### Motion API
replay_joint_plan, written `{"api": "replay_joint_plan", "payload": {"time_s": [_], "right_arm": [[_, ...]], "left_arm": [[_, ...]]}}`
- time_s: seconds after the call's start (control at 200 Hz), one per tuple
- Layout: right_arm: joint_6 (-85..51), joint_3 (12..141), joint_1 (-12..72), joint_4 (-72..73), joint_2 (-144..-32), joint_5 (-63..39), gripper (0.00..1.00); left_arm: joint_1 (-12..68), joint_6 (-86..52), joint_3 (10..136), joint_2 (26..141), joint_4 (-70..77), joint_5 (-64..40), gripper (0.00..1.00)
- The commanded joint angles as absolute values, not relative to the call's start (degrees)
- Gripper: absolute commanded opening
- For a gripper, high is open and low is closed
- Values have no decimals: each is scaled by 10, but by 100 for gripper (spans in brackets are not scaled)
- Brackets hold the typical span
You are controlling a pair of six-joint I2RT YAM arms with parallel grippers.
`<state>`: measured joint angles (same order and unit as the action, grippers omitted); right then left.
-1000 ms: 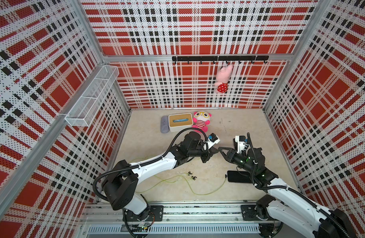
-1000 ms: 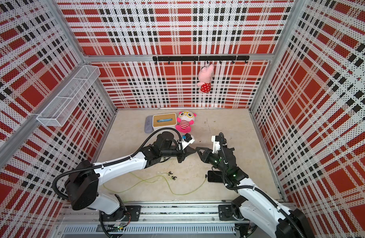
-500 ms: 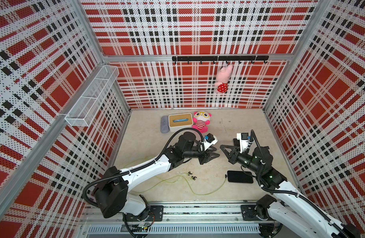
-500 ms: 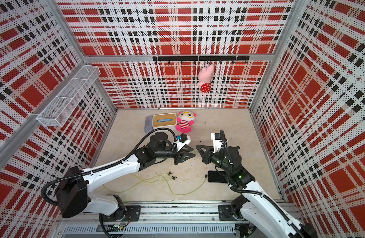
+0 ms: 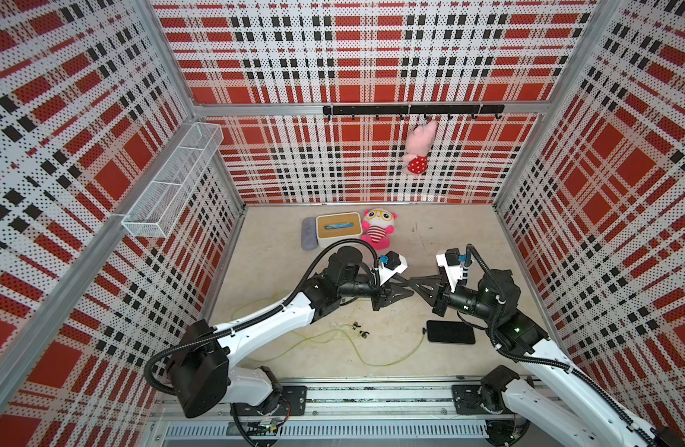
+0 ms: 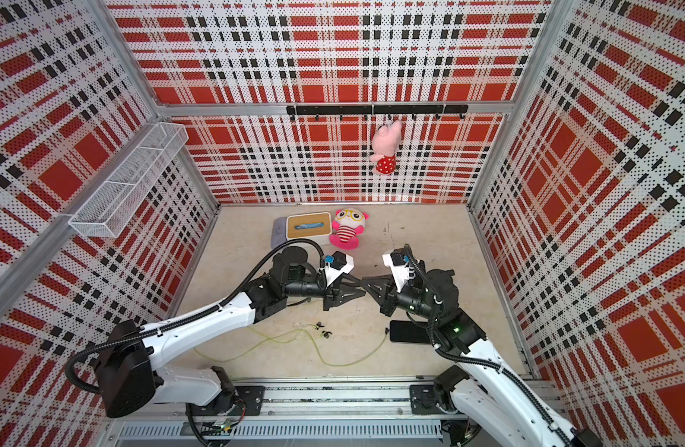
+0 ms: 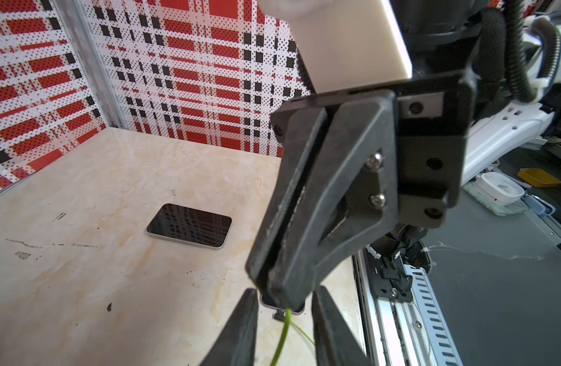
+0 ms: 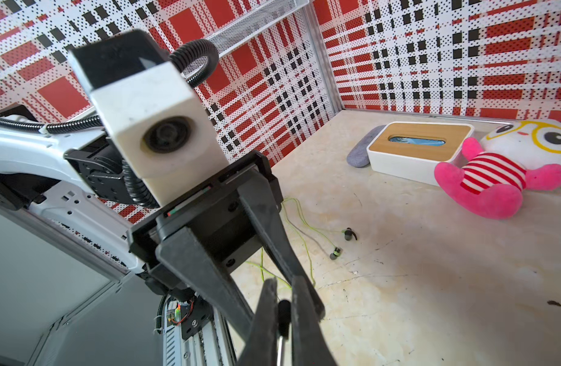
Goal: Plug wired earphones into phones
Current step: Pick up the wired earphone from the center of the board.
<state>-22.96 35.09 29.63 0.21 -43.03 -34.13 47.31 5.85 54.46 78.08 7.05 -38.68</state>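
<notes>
Wired earphones (image 8: 335, 252), thin yellow-green cables, sprawled near counter's (image 5: 449, 240) front edge; small black plug (image 8: 283, 312) now pinched in shut right pincer (image 5: 414, 280). Left pincer (image 5: 409, 286) just released: parted, empty. Handover still under way; flat glossy black phone (image 5: 451, 332) by front-right corner next.

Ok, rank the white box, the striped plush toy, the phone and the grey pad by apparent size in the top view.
1. white box.
2. striped plush toy.
3. phone.
4. grey pad.
The phone lies nearer the front, which may flatter it.
</notes>
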Motion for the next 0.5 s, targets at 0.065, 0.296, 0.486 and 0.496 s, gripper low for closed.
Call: {"api": "replay_joint_plan", "payload": {"time_s": [0.065, 0.296, 0.486, 0.496], "right_arm": [[-206, 366, 300, 6, -429, -370, 0], [-205, 359, 300, 21, -431, -397, 0], [-187, 377, 300, -4, -437, -406, 11], [-185, 379, 300, -8, -438, -404, 16]], "left_arm": [[478, 64, 561, 773, 80, -433, 23], [478, 56, 567, 775, 85, -465, 1], [479, 43, 559, 769, 104, -472, 0], [479, 41, 559, 769, 106, -473, 0]]}}
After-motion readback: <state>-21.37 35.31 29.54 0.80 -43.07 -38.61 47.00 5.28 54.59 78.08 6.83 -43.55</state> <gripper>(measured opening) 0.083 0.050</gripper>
